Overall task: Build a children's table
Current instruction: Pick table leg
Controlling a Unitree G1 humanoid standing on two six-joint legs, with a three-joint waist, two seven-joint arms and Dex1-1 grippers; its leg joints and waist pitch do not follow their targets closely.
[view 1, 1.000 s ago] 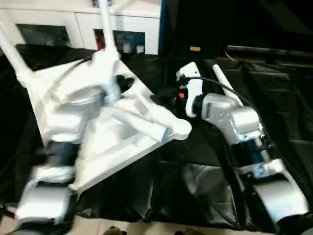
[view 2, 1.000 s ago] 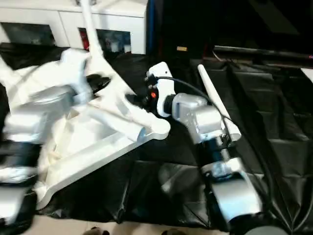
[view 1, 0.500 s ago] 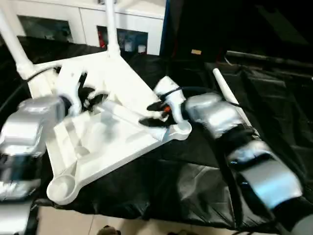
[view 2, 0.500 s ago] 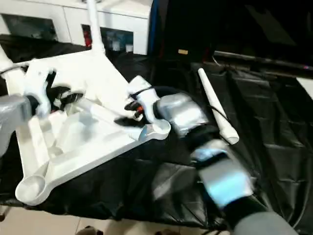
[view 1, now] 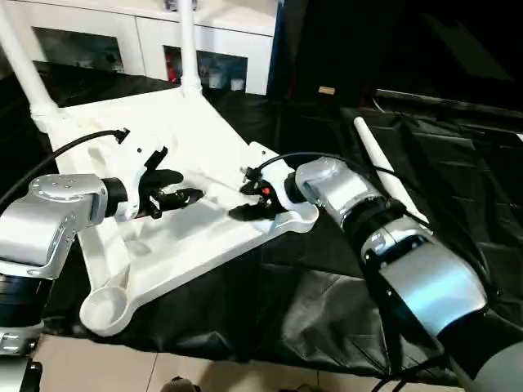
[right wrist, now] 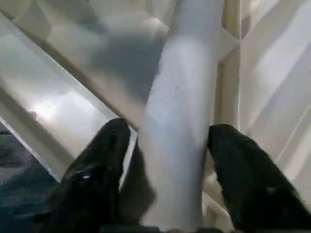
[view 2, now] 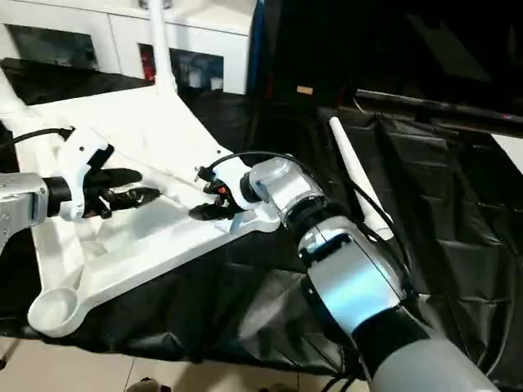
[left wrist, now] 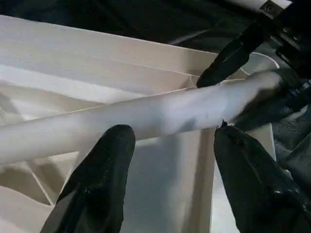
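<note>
Head views look down on the tabletop (view 1: 184,237), lying underside up on black sheeting (view 1: 458,180), ribs showing, one round empty socket (view 1: 102,309) at the near corner; two legs (view 1: 186,45) stand upright in the far corner sockets, in front of a cabinet (view 1: 147,37) with glass doors; another leg (view 1: 382,173) lies loose on the sheeting to the right, apart from the tabletop; a further leg (left wrist: 146,116) lies across the ribbed underside between both grippers. Left gripper (view 1: 178,196) hovers over the middle of the tabletop, its fingers (left wrist: 104,160) spread apart with that lying leg running crosswise past their tips, not clamped on it; right gripper (view 1: 252,211) sits near the tabletop's right corner socket (view 1: 301,214), its fingers (right wrist: 104,150) straddling the same leg; whether they press it or merely flank it, I cannot tell.
</note>
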